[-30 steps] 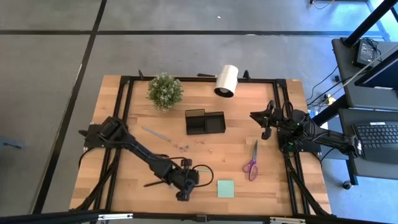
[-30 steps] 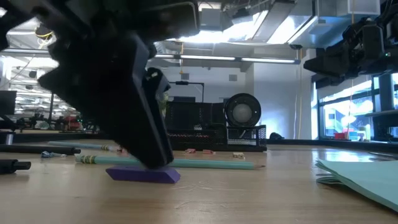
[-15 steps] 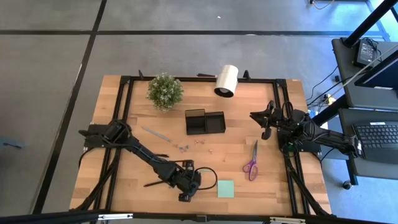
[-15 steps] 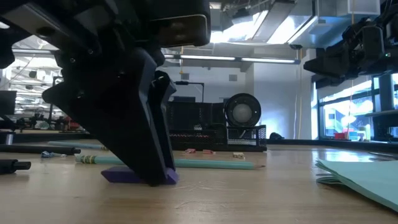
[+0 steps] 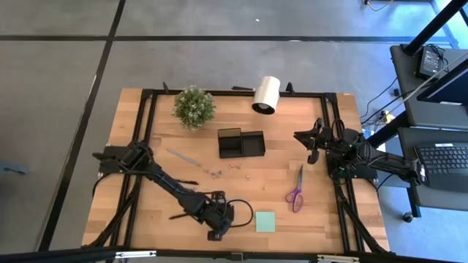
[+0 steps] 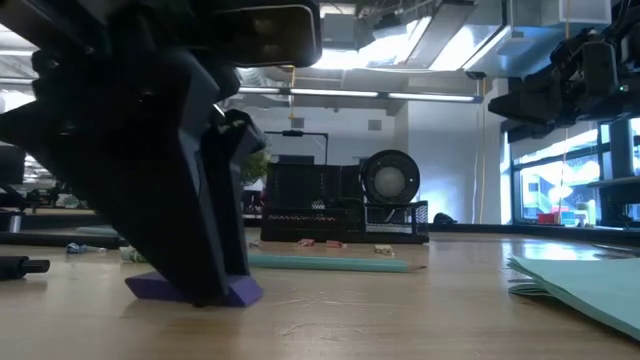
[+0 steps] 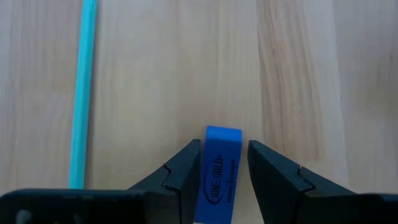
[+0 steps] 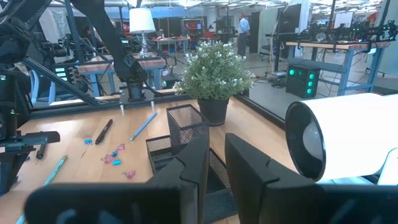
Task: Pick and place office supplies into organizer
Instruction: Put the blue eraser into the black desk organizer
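Two arms share the bench, and we find the left gripper [image 5: 216, 232] low at the near edge, its jaws parted with a small blue-purple eraser [image 7: 217, 176] lying between them. In the left wrist view the fingers [image 7: 181, 168] flank the eraser on both sides with slivers of wood still showing, so we judge nothing is gripped yet. A pale green stick [image 7: 82, 93] lies near it on the boards.

We read the step in hand as the pick of this eraser. The next move, in our judgement, calls for closing squarely on its long sides, lifting, then carrying it toward the far side to the black mesh organizer [image 5: 241, 143], which sits near the middle of the bench, just in front of the potted plant [image 5: 194, 107].

From the low view we see the fingers down at the surface and the eraser [image 6: 155, 288] flat on the wood, which the overhead camera cannot show because the wrist hides it. The high view places the purple-handled scissors [image 5: 296, 190] and green sticky-note pad [image 5: 265, 221], both still outside the organizer.

Meanwhile the right gripper [image 5: 312, 143] waits raised by the right edge, jaws nearly together and empty in its own wrist view.
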`<state>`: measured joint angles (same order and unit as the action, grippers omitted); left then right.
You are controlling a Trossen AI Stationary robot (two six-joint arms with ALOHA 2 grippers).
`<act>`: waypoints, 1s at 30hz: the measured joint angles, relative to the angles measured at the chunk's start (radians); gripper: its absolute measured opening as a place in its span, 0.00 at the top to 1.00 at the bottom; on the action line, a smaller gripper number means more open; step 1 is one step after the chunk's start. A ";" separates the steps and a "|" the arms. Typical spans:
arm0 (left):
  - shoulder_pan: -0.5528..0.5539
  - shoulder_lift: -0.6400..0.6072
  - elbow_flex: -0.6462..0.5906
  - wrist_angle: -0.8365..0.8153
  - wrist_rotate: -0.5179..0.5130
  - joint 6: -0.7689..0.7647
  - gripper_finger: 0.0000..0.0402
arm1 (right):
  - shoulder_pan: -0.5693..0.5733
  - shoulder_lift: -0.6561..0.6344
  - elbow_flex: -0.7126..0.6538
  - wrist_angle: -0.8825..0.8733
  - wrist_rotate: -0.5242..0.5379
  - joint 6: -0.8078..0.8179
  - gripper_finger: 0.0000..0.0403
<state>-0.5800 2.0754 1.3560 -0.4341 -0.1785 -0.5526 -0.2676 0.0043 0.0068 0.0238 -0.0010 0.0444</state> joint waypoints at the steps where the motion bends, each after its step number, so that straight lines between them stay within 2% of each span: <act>1: 0.000 0.000 0.000 -0.002 -0.003 0.000 0.68 | 0.000 0.000 0.000 0.000 0.000 0.000 0.85; 16: -0.002 0.001 -0.002 -0.005 -0.074 0.100 0.82 | 0.000 0.000 0.000 0.000 0.000 0.000 0.85; 27: -0.008 -0.010 -0.008 0.040 -0.092 0.103 0.83 | 0.000 0.000 0.000 0.000 0.000 0.000 0.85; 30: -0.006 -0.037 -0.008 0.050 -0.124 0.103 0.83 | 0.000 0.000 0.000 0.000 0.000 0.000 0.85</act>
<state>-0.5859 2.0389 1.3478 -0.3844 -0.3023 -0.4500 -0.2678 0.0040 0.0067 0.0242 -0.0006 0.0444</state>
